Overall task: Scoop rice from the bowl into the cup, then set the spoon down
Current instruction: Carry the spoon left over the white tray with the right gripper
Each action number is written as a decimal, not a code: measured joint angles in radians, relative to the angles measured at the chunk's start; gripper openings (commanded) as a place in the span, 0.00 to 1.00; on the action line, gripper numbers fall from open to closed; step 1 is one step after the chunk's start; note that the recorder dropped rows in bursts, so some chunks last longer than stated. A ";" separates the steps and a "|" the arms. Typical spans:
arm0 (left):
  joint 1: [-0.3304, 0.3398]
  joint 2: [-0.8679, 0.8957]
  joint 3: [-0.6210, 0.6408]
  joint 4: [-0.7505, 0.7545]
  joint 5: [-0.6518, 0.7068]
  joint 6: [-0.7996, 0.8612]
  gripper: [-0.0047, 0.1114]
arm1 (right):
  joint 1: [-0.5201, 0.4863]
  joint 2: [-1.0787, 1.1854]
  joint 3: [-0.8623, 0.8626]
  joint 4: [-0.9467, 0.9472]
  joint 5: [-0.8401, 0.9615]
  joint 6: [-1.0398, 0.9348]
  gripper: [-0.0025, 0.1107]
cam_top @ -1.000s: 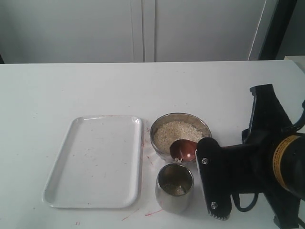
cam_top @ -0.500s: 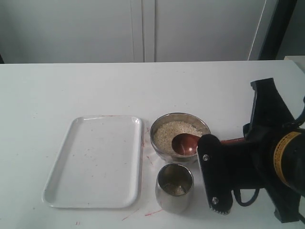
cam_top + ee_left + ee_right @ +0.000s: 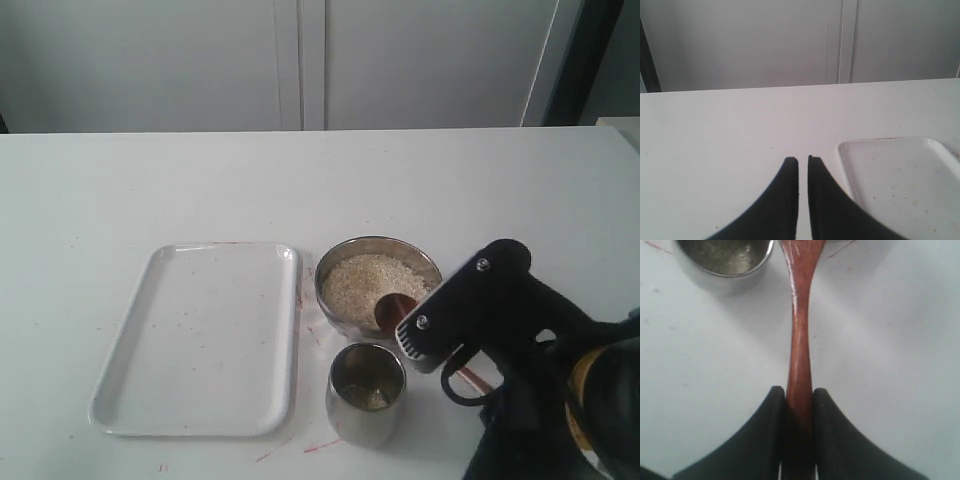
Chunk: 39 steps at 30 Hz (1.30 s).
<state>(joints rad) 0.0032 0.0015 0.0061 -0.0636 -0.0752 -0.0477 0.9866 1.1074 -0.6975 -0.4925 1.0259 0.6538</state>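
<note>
now that my right gripper [image 3: 799, 392], clamped on the spoon [image 3: 391, 312] handle, has turned it back above the near right of the bowl [image 3: 378, 240], i judge the scooping is over and the spoon is about to be set down; left gripper [image 3: 803, 161] rests nearly closed, empty.

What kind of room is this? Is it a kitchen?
Probably a robot test room, not a kitchen: a plain white table, blank cabinet doors behind, and the right gripper holding a wooden spoon at a bowl of rice.
</note>
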 measured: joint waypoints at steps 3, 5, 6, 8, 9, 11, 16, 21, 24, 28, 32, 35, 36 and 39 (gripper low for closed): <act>0.000 0.000 0.000 0.000 0.000 0.000 0.16 | 0.000 0.000 0.000 0.099 -0.057 0.085 0.02; 0.000 0.000 0.000 0.000 0.000 0.000 0.16 | 0.000 0.000 0.000 0.145 -0.110 0.107 0.02; 0.000 0.000 0.000 0.000 0.000 0.000 0.16 | 0.000 0.000 0.000 0.173 -0.141 0.116 0.02; 0.000 0.000 0.000 0.000 0.000 0.000 0.16 | 0.000 0.000 0.000 0.201 -0.190 0.132 0.02; 0.000 0.000 0.000 0.000 0.000 0.000 0.16 | 0.000 0.000 0.000 0.206 -0.216 0.151 0.02; 0.000 0.000 0.000 0.000 0.000 0.000 0.16 | 0.000 0.000 0.000 0.206 -0.243 0.185 0.02; 0.000 0.000 0.000 0.000 0.000 0.000 0.16 | 0.000 0.002 -0.032 0.162 -0.253 0.272 0.02; 0.000 0.000 0.000 0.000 0.000 0.000 0.16 | 0.000 0.045 -0.147 0.075 -0.196 0.338 0.02; 0.000 0.000 0.000 0.000 0.000 0.000 0.16 | -0.008 0.117 -0.252 0.044 -0.173 0.354 0.02; 0.000 0.000 0.000 0.000 0.000 0.000 0.16 | -0.042 0.261 -0.372 0.040 -0.209 0.391 0.02; 0.000 0.000 0.000 0.000 0.000 0.000 0.16 | -0.057 0.417 -0.456 0.019 -0.295 0.468 0.02; 0.000 0.000 0.000 0.000 0.000 0.000 0.16 | -0.057 0.533 -0.508 0.015 -0.367 0.524 0.02; 0.000 0.000 0.000 0.000 0.000 0.000 0.16 | -0.057 0.572 -0.522 0.015 -0.383 0.538 0.02; 0.000 0.000 0.000 0.000 0.000 0.000 0.16 | -0.057 0.668 -0.569 0.002 -0.425 0.608 0.02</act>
<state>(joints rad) 0.0032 0.0015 0.0061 -0.0636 -0.0752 -0.0477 0.9296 1.7755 -1.2663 -0.4901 0.6014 1.2615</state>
